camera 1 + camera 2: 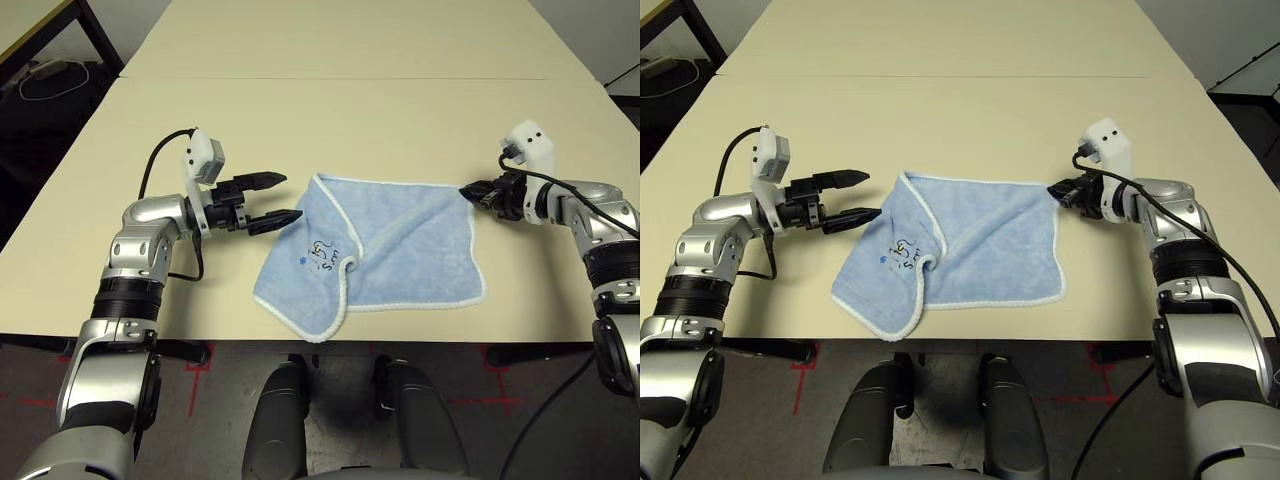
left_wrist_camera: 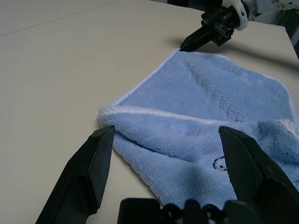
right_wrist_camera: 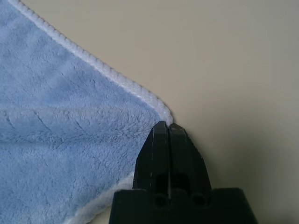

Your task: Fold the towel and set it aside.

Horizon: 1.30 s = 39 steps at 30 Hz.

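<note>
While the right gripper (image 3: 169, 126) is pinching the light-blue terry towel's far corner at its tips, the left gripper (image 1: 281, 199) is standing wide and empty beside the towel (image 1: 415, 260)'s folded-over end; grasping that end's outer corner squarely favours an even fold.

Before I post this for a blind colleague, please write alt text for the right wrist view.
The right gripper's two black fingers are shut on a corner of a light-blue towel with white stitched edging, lying on a pale table.
</note>
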Each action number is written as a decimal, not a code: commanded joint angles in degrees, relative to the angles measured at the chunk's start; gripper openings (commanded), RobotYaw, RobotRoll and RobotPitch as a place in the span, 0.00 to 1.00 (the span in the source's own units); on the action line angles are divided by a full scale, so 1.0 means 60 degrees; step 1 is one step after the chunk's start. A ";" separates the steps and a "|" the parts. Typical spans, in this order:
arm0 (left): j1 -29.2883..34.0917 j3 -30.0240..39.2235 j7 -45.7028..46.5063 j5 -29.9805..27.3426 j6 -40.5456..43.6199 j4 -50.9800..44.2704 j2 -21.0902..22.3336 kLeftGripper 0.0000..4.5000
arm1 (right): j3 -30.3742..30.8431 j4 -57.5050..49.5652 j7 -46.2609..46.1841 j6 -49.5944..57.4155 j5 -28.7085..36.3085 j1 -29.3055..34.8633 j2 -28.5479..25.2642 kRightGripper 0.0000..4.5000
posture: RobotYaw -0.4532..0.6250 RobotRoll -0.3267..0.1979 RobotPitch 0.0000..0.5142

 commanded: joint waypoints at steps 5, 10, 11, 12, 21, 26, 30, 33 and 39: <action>0.0170 -0.0082 0.0039 0.0022 0.0085 -0.0259 0.0009 1.00 | -0.1249 0.0819 -0.0373 -0.1335 0.1019 -0.0467 0.0328 0.01 | 0.39 0.62 0.36; 0.0152 -0.0098 0.0131 0.0021 0.0133 -0.0232 -0.0056 1.00 | -0.1819 0.1143 -0.0509 -0.2417 0.1495 -0.0713 0.0595 0.01 | 0.39 0.62 0.36; 0.0146 -0.0084 0.0188 0.0014 0.0162 -0.0221 -0.0079 1.00 | -0.1874 0.1169 -0.0490 -0.2651 0.1561 -0.0760 0.0648 0.01 | 0.39 0.62 0.36; 0.0140 -0.0055 0.0283 0.0000 0.0213 -0.0211 -0.0110 1.00 | -0.1892 0.1184 -0.0457 -0.2865 0.1594 -0.0807 0.0690 0.01 | 0.39 0.62 0.36; 0.0010 0.0100 0.1346 -0.0098 0.0613 -0.0161 -0.0634 1.00 | -0.1281 0.1871 -0.0719 -0.5999 0.0746 -0.1807 0.0988 0.01 | 0.39 0.62 0.35; -0.0069 0.0058 0.1612 -0.0093 0.0732 -0.0101 -0.0975 1.00 | -0.1316 0.2646 -0.1425 -0.7209 0.0551 -0.2956 0.1284 0.01 | 0.39 0.62 0.35; -0.0120 -0.0012 0.1571 -0.0037 0.0773 -0.0066 -0.1044 1.00 | -0.1566 0.3149 -0.2069 -0.7907 0.0675 -0.3829 0.1440 0.01 | 0.39 0.62 0.35; -0.0121 -0.0061 0.1494 0.0020 0.0751 -0.0014 -0.1003 1.00 | -0.1750 0.3410 -0.2535 -0.8350 0.0731 -0.4495 0.1534 0.01 | 0.39 0.62 0.35; -0.0075 -0.0113 0.1442 0.0069 0.0691 -0.0017 -0.0956 1.00 | -0.1950 0.3603 -0.2496 -0.8571 0.0974 -0.5724 0.1698 0.01 | 0.39 0.62 0.36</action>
